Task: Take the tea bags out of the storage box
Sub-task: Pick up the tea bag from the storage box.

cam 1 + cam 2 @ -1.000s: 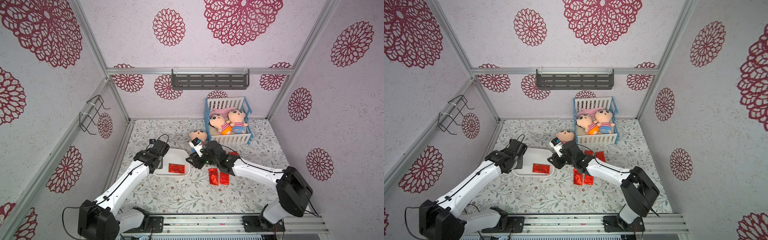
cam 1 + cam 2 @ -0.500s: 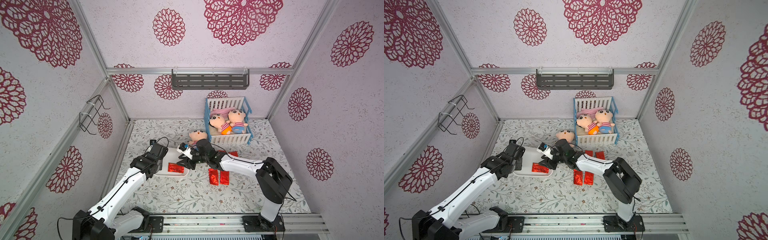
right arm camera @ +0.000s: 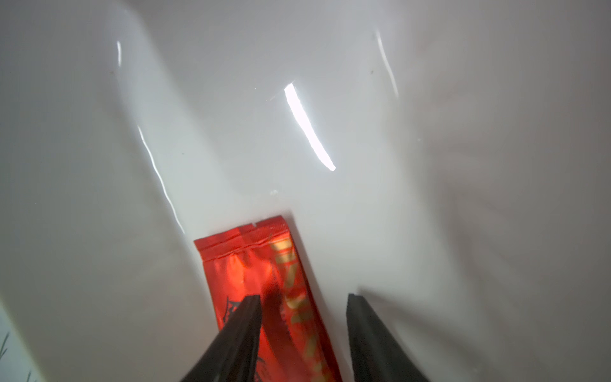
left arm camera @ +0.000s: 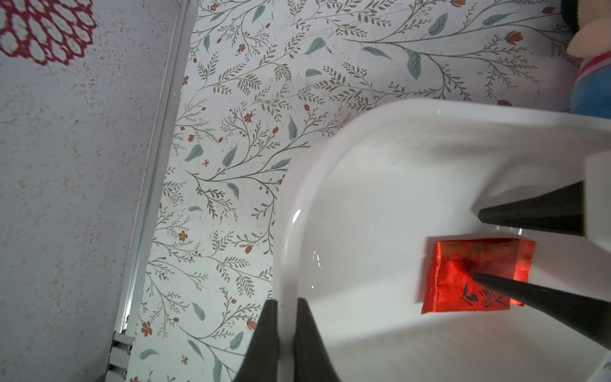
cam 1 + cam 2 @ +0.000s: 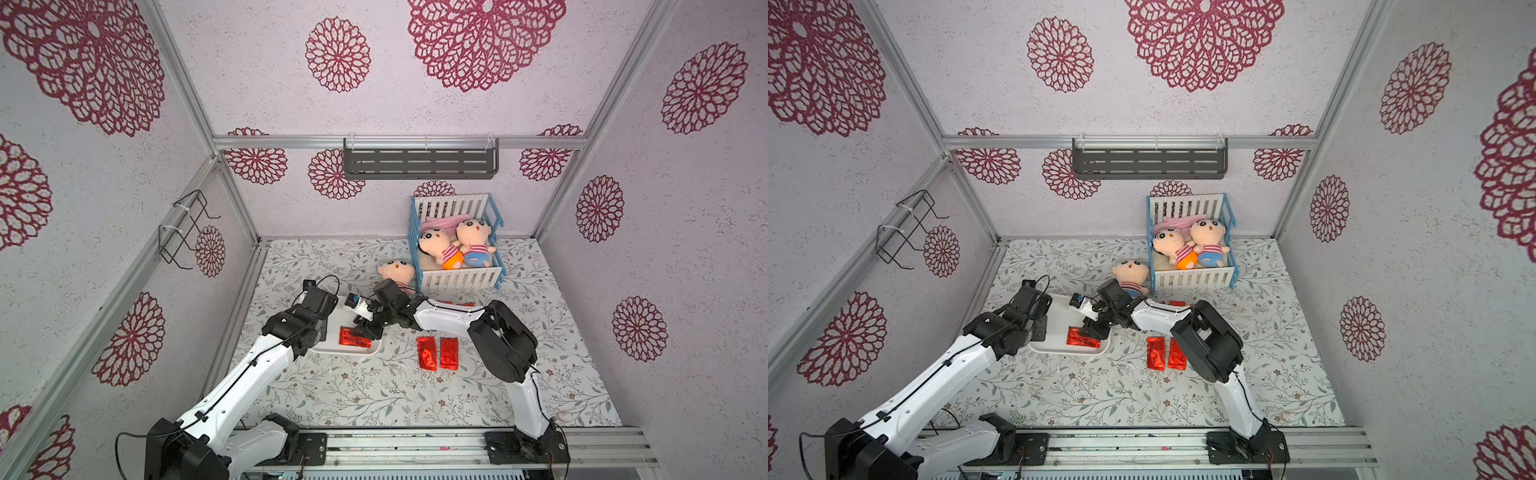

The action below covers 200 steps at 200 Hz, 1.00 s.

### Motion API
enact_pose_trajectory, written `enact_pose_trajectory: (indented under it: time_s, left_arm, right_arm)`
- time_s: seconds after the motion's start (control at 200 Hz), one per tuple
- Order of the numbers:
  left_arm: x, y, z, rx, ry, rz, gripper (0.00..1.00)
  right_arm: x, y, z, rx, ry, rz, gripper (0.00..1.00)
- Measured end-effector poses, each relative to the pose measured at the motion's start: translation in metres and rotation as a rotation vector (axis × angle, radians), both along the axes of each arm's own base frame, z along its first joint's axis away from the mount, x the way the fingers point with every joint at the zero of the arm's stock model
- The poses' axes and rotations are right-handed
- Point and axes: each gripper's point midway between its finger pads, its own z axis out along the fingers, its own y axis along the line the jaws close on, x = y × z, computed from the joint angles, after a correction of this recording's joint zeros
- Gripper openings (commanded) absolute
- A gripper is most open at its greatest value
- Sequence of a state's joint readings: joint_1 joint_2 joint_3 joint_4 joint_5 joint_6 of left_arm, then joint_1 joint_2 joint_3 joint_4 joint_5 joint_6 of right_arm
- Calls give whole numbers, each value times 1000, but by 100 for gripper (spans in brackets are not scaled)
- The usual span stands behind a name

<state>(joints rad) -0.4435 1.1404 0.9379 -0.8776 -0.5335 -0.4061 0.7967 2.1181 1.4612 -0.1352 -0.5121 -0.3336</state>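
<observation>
Tea bag (image 3: 251, 264), red foil with gold lettering and dark script too blurred to read, lies flat in the storage box (image 4: 297, 185) beneath the right pincer (image 3: 304, 296). Its spread fingers straddle one long edge, one tip on the foil. The left pincer (image 4: 287, 301) is pressed onto the box rim. A second ago the right pincer was back at the rim, clear of the bag.

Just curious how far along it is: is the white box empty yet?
Not empty. One tea bag lies flat inside the box; four others lie outside it.
</observation>
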Motion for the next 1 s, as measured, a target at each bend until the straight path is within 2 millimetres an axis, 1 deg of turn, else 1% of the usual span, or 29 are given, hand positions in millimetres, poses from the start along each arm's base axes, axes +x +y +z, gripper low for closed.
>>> enact_pose_trajectory:
  time_s: [0.125, 0.225, 0.335, 0.485, 0.72, 0.801, 0.851, 1.001]
  left_arm:
    - [0, -1, -1, 4, 6, -4, 0]
    - [0, 0, -1, 5, 5, -3, 0]
    - [0, 0, -1, 6, 4, -2, 0]
    - [0, -1, -1, 4, 4, -4, 0]
    - [0, -1, -2, 4, 8, -6, 0]
    - [0, -1, -2, 5, 8, -6, 0]
    - [0, -1, -2, 7, 8, -4, 0]
    - [1, 0, -3, 13, 12, -2, 0]
  right_arm:
    - [1, 1, -5, -15, 7, 6, 48]
    - [2, 3, -5, -24, 8, 15, 45]
    - [-1, 4, -6, -31, 22, 35, 37]
    - [-9, 2, -8, -40, 57, 64, 21]
    - [-13, 0, -9, -46, 73, 71, 13]
    - [-11, 0, -9, -41, 76, 67, 4]
    - [-11, 0, -8, -37, 88, 54, 0]
    - [-8, 1, -5, -15, 106, 25, 0]
